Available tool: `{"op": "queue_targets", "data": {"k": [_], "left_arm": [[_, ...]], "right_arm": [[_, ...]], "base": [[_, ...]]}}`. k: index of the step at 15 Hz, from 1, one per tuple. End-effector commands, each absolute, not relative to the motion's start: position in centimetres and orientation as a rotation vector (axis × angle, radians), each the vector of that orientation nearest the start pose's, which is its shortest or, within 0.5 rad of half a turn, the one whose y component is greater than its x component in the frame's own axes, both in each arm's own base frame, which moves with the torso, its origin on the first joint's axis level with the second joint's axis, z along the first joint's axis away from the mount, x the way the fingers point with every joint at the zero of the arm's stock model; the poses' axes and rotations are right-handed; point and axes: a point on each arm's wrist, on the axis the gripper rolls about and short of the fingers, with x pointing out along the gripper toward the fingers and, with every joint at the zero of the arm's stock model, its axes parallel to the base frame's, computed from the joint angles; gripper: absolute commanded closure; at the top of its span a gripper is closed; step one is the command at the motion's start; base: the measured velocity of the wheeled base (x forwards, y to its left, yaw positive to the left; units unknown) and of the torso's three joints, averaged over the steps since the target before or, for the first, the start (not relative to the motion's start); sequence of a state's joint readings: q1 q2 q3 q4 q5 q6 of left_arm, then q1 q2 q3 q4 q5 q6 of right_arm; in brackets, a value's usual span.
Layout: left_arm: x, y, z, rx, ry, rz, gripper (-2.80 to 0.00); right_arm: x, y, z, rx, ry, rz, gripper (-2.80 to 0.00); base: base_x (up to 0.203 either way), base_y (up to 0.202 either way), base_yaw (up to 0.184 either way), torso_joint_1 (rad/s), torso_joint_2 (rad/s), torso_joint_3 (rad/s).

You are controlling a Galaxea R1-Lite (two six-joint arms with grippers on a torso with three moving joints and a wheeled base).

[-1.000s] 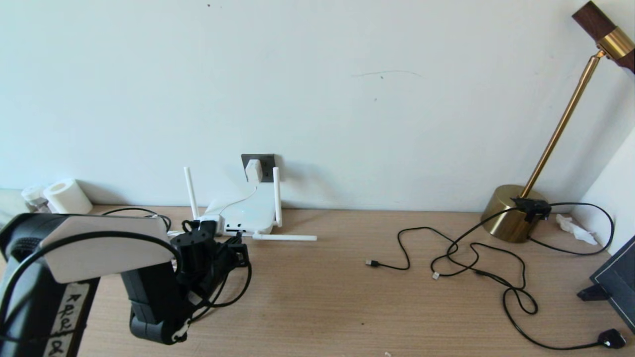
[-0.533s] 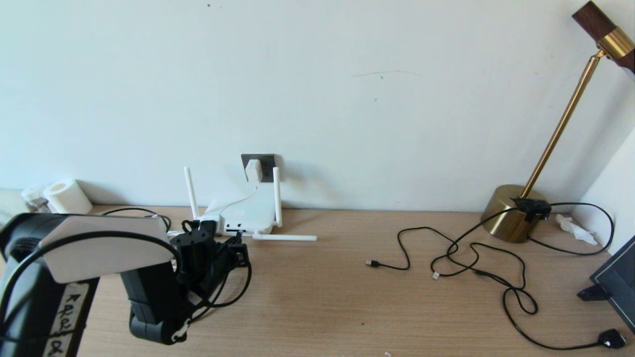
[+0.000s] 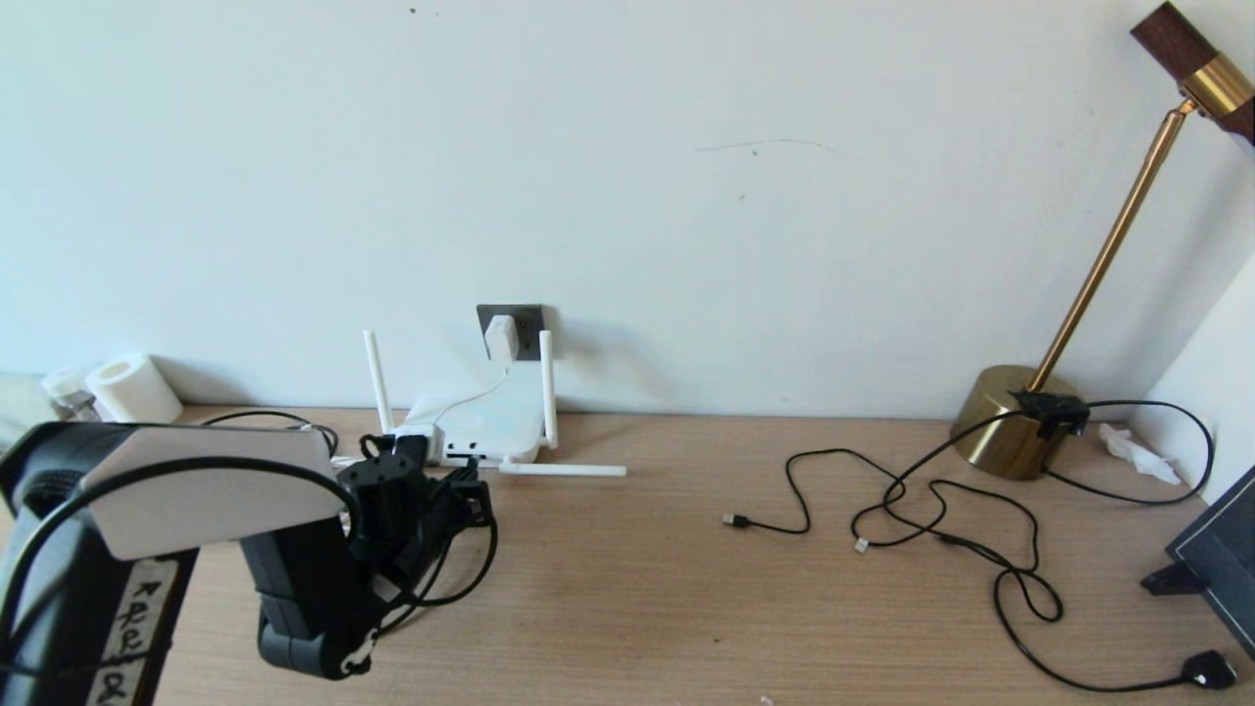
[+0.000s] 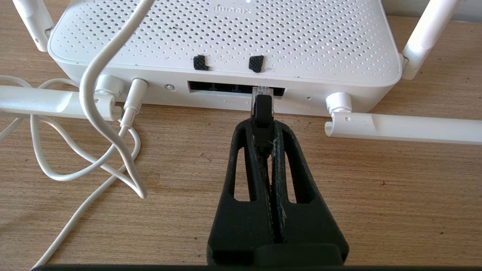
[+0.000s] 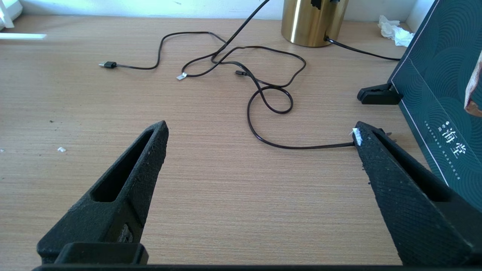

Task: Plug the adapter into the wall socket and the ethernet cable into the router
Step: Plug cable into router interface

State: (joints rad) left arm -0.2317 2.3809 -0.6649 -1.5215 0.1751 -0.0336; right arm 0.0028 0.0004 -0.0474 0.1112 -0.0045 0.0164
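Left tool (image 4: 262,124) low and level at router (image 4: 226,41), clenched on ethernet cable (image 4: 261,109).

On the left, the left tool (image 3: 469,498) sits low over the surface (image 3: 627,598), just in front of the router (image 3: 490,422), with a black ethernet cable (image 3: 471,574) looping down from it. The white adapter (image 3: 501,337) sits on the dark wall socket (image 3: 512,331) behind the router, its thin cord running down. Far right stands a brass lamp (image 3: 1010,422), with thin black cables (image 3: 941,520) sprawled near it. A paper roll (image 3: 132,388) rests at the far left.
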Motion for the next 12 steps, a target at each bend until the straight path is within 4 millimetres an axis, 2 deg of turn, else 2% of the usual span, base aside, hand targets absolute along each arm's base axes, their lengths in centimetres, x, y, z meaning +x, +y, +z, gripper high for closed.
{"op": "queue_targets", "data": {"k": [1, 12], "left_arm": [[35.90, -8.06, 0.37, 0.004, 0.182, -0.052, 0.00], [35.86, -8.10, 0.40, 0.004, 0.182, -0.053, 0.00]], "right_arm": [[-2.68, -0.02, 7.71, 0.017, 0.065, -0.002, -2.80], [-2.67, -0.02, 7.71, 0.017, 0.066, -0.002, -2.80]], "base": [[0.000, 0.000, 0.000, 0.000, 0.00, 0.000], [0.000, 0.000, 0.000, 0.000, 0.00, 0.000]]}}
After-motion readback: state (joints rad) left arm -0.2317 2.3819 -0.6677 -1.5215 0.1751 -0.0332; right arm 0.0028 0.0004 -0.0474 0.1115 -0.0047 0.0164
